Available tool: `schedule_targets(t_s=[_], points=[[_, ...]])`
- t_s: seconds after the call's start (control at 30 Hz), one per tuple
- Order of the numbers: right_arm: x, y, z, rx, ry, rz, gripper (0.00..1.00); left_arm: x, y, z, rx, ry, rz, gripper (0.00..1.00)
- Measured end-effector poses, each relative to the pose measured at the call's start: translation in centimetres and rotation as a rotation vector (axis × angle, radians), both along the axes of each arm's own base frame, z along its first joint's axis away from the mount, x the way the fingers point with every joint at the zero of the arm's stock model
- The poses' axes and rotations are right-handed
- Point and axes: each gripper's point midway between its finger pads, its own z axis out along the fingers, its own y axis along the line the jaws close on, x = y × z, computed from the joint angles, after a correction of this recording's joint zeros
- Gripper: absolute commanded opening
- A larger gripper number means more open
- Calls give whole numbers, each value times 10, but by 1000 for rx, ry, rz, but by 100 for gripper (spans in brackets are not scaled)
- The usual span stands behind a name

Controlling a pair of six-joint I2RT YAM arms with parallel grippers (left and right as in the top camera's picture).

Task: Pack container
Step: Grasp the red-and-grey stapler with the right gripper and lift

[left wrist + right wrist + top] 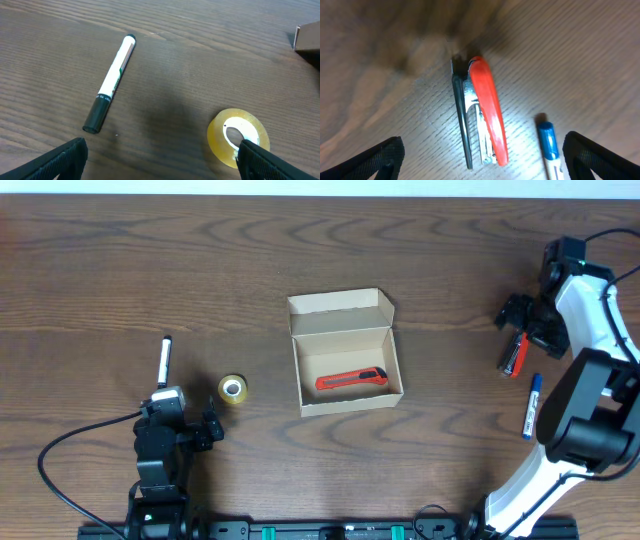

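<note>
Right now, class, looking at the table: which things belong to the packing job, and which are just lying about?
Job: container, open; red cutter inside it; red stapler, under the open right gripper, probably next.
Lying about, for now: tape roll; black-capped marker; blue marker.

Container (345, 365) open at top; cutter (351, 380) lies across floor, free room around it. Worktop (110, 270) obstacles: tape roll (233, 389), marker (165, 360) L side; stapler (514, 356), blue pen (529, 406) R side.
</note>
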Motion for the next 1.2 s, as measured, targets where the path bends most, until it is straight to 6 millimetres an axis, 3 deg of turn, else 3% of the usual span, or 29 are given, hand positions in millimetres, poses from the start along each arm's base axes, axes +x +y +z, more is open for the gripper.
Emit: schedule_targets(t_s=[0.3,0.57,0.83,0.97,1.07,1.2], points=[[-3,5,-30,44,66,35,95,1,0,1,0,-6,0,95],[6,11,-37,78,36,119,94,1,0,1,0,-6,0,95],[0,17,-52,98,41,176,91,1,0,1,0,-7,0,95],[2,19,-54,106,24,194,82,1,0,1,0,-7,0,95],[2,21,-54,114,14,202,62,1,0,2,0,-7,0,95],[0,23,-55,122,15,213,44,1,0,2,0,-7,0,95]])
